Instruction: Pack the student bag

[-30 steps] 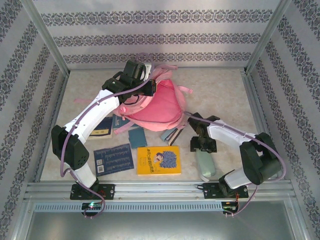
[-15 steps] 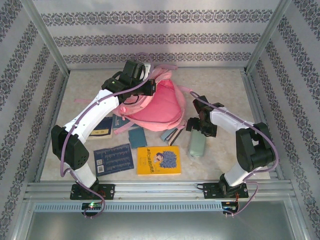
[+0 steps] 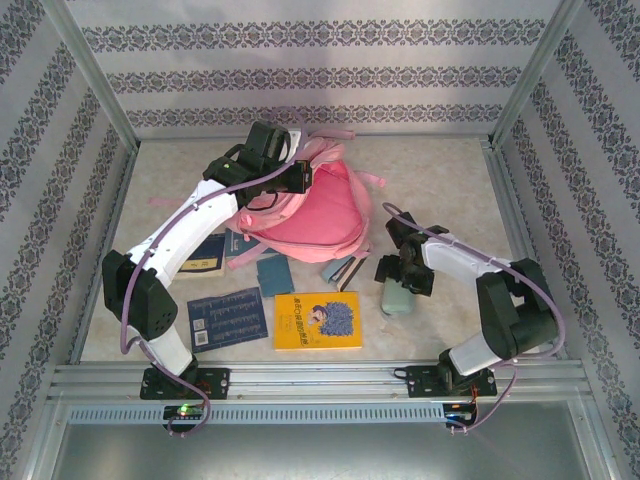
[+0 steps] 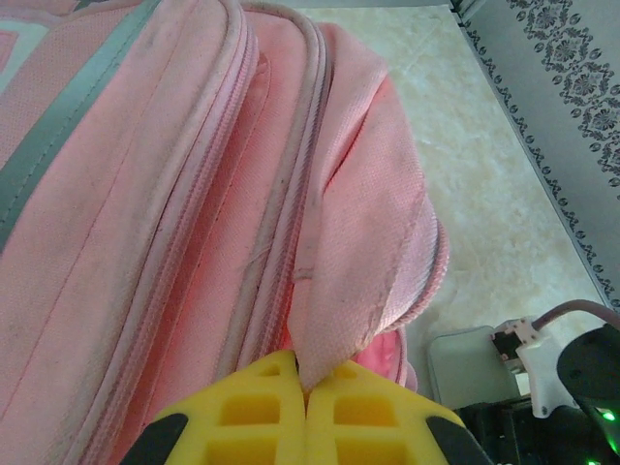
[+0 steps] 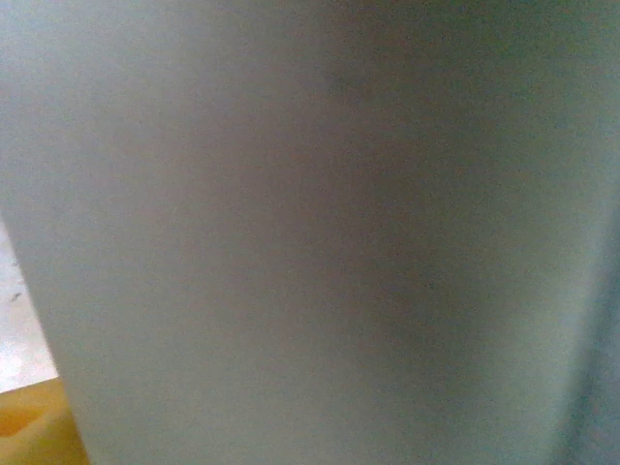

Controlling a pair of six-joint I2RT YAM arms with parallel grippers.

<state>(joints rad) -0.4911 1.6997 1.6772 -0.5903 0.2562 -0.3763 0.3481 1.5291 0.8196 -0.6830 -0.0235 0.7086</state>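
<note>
No legible text anywhere.

Open tabletop was seen beyond the right pincer; leftward passage was blocked by the student bag.

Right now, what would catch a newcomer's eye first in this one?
The big pink student bag, centre back, with the left gripper shut on a fold of its fabric. Then the right gripper low over a pale green case just right of the bag, and a yellow book in front.
</note>
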